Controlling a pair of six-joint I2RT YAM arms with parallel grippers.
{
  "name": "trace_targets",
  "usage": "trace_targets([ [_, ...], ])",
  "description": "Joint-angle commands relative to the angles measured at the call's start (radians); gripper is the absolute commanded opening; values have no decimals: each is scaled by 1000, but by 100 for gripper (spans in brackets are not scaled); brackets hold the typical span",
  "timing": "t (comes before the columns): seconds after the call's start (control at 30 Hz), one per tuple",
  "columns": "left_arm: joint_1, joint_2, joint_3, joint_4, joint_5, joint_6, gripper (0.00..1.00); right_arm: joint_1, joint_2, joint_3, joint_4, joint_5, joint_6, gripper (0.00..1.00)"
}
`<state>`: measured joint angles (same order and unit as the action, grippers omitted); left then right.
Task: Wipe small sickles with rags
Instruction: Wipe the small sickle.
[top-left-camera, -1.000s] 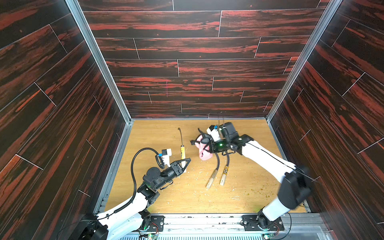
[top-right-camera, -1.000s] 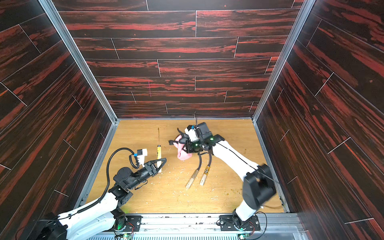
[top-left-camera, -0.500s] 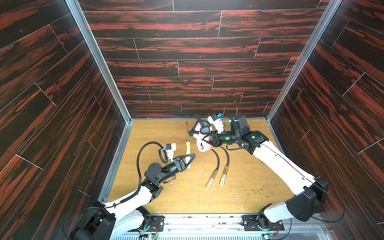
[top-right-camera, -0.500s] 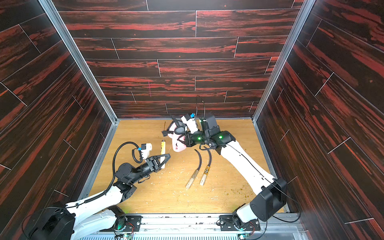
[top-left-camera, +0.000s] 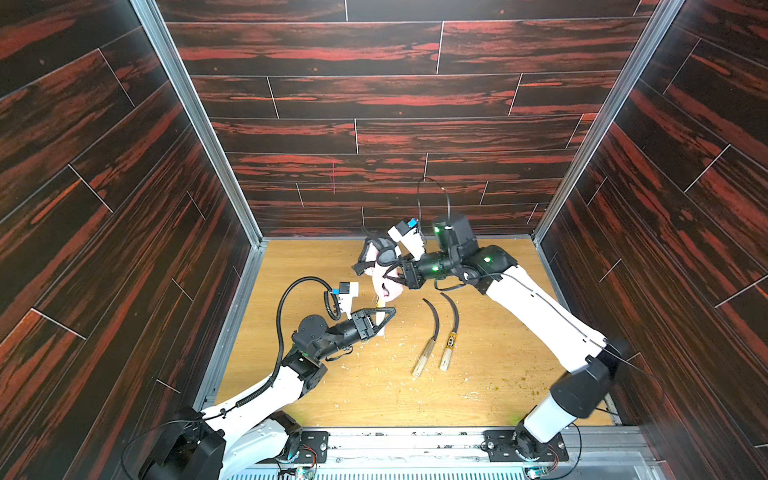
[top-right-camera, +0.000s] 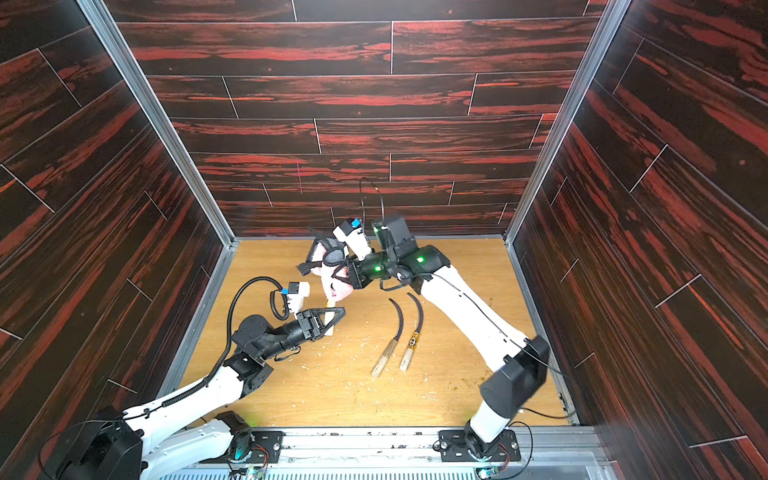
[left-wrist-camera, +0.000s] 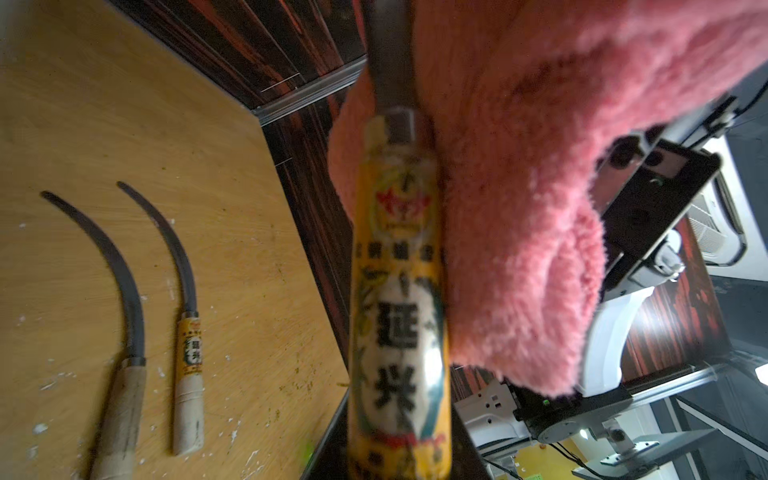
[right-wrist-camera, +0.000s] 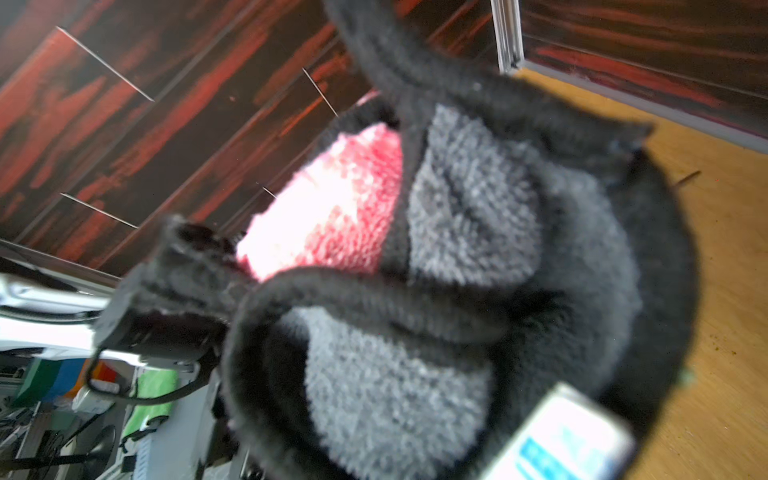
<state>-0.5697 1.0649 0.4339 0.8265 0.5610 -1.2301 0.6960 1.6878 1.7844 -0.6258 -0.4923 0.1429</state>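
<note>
The left gripper (top-left-camera: 382, 318) is clamped tight on the pale wooden handle of 1 small sickle, the held sickle (left-wrist-camera: 399, 324), and carries it off the table (top-left-camera: 374, 395). In the left wrist view its yellow-black label band fills the middle of the picture and its dark metal neck runs straight into the rag (left-wrist-camera: 519, 187).

The right gripper (top-left-camera: 392, 276) has its jaws closed on the rag, a pink fluffy cloth with a grey, black-edged backing (right-wrist-camera: 478, 228). The cloth bunches around the gripper, so the fingertips themselves are hidden. Pink pile shows on both sides of the held sickle's neck, touching the top of the label band. The blade beyond that is covered, and I cannot tell how far it reaches.

The other 2 sickles lie flat on the table. The plain sickle (top-left-camera: 422, 361) has a bare wooden handle with no label. The labelled sickle (top-left-camera: 451, 345) lies just beside the plain sickle on the right arm's side, apart from it and roughly parallel, both blades curving toward the back wall. Relative to the plain sickle, both grippers, the rag and the held sickle sit on the left arm's side and farther toward the back wall, well apart from it. White flecks (top-right-camera: 365, 328) dot the table around the plain sickle.
</note>
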Motion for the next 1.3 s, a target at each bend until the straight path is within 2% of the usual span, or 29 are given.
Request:
trace_targets([
  [0.0,-6,-44,44,21,54,65,0,6,73,60,-74,57,-27,6],
  [0.3,-6,-81,38,4,74,98,0,-60,194,157,-78,40,-28,6],
  [0.6,-7,-101,37,39,87,103,0,-104,345,274,-106,-32,-66,5],
  [1.03,-7,-110,61,76,82,88,0,-111,428,231,-36,-129,-62,5],
  [1.27,-7,-147,68,45,66,96,0,-148,491,207,14,-164,-23,4],
])
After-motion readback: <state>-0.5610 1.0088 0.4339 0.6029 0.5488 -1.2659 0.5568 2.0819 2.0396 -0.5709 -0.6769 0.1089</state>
